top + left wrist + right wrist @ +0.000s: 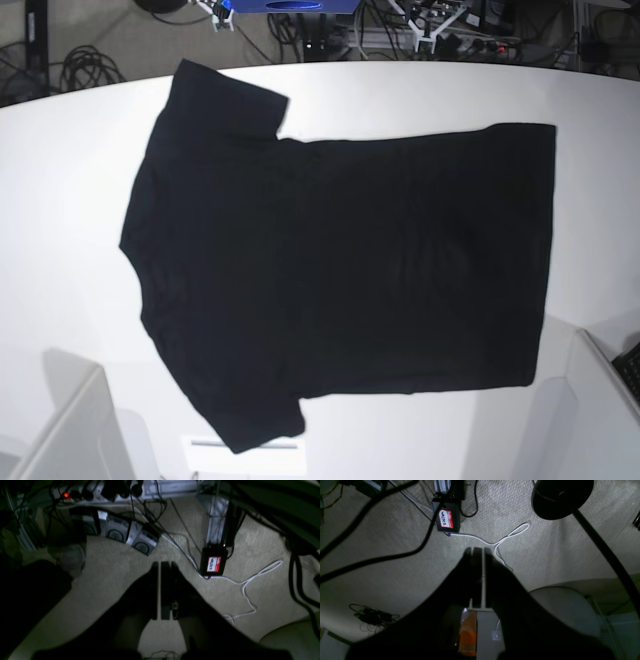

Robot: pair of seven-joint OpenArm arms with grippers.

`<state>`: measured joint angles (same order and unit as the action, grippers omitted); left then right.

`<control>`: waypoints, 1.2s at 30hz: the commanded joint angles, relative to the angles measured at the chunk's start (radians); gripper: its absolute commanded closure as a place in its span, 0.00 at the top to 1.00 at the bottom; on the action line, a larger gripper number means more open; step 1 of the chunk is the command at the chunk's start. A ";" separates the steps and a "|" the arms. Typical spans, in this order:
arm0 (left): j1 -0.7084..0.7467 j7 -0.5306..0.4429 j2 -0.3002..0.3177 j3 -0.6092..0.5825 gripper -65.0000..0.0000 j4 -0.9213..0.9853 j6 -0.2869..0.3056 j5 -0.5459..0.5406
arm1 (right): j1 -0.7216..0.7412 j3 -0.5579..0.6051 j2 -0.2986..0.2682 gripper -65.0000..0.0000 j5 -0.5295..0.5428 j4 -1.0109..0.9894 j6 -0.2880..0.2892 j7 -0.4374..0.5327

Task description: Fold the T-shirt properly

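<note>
No fold yet: your T-shirt (340,260) lies flat on the worktop (60,200), collar at nine o'clock; left claw (160,567) and right claw (477,552) pinched empty.

a white bench (70,200) carries the black t-shirt (340,260), spread flat and unfolded across its middle, plain side up, both short sleeves out.

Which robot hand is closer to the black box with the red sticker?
Cannot tell; about even. The box sits right of the left gripper, ahead-left of the right gripper.
</note>
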<state>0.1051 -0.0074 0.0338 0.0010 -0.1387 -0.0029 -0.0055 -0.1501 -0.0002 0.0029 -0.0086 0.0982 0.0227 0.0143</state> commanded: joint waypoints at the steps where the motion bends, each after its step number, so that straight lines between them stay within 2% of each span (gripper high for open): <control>1: 0.008 0.008 0.001 0.001 0.02 0.000 -0.004 -0.001 | -0.004 0.002 -0.004 0.00 -0.001 0.001 -0.002 0.005; 3: 0.008 0.008 0.001 0.001 0.14 0.000 -0.004 -0.001 | -0.004 0.002 -0.004 0.00 -0.001 0.001 -0.002 0.005; 7: 0.008 0.002 -0.001 0.001 0.54 0.000 -0.004 -0.003 | -0.006 0.001 -0.004 0.00 0.000 0.001 -0.002 0.006; 8: 0.008 0.002 -0.001 0.001 0.61 0.000 -0.004 -0.003 | -0.006 0.001 -0.004 0.00 0.000 0.001 -0.002 0.006; 9: 0.009 0.002 -0.001 0.001 0.66 0.000 -0.004 -0.003 | -0.006 0.001 -0.004 0.00 0.000 0.001 -0.002 0.006; 11: 0.023 0.002 -0.001 0.001 0.69 -0.008 -0.004 -0.003 | -0.006 0.001 -0.005 0.00 -0.001 0.001 -0.002 0.006; 13: 0.026 0.001 -0.001 0.001 0.64 -0.008 -0.004 -0.003 | -0.006 0.002 -0.005 0.00 -0.001 0.001 -0.002 0.008; 15: 0.028 0.001 -0.001 0.001 0.53 -0.008 -0.004 -0.003 | -0.006 0.002 -0.005 0.00 -0.001 0.001 -0.002 0.008; 17: 0.028 0.001 -0.001 0.001 0.33 -0.008 -0.004 -0.003 | -0.006 0.002 -0.005 0.00 -0.001 0.001 -0.002 0.008; 19: 0.028 0.001 -0.001 0.001 0.08 -0.008 -0.004 -0.003 | -0.004 0.002 -0.005 0.00 -0.001 0.001 -0.002 0.008; 20: 0.028 0.001 -0.001 0.001 0.00 -0.008 -0.004 -0.003 | -0.003 0.002 -0.005 0.00 -0.001 0.001 -0.002 0.008; 31: 0.028 -0.006 0.001 0.001 0.00 -0.009 -0.004 -0.001 | -0.003 0.002 -0.005 0.00 -0.001 0.041 -0.002 0.008; 36: 0.043 -0.121 0.001 -0.011 0.00 -0.006 -0.004 0.005 | -0.004 0.002 -0.005 0.00 -0.001 0.056 -0.002 0.008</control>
<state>0.1360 -0.1257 0.0334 -0.0093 -0.1459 -0.0029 -0.0048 -0.1448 -0.0002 0.0002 -0.0086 0.1528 0.0223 0.0265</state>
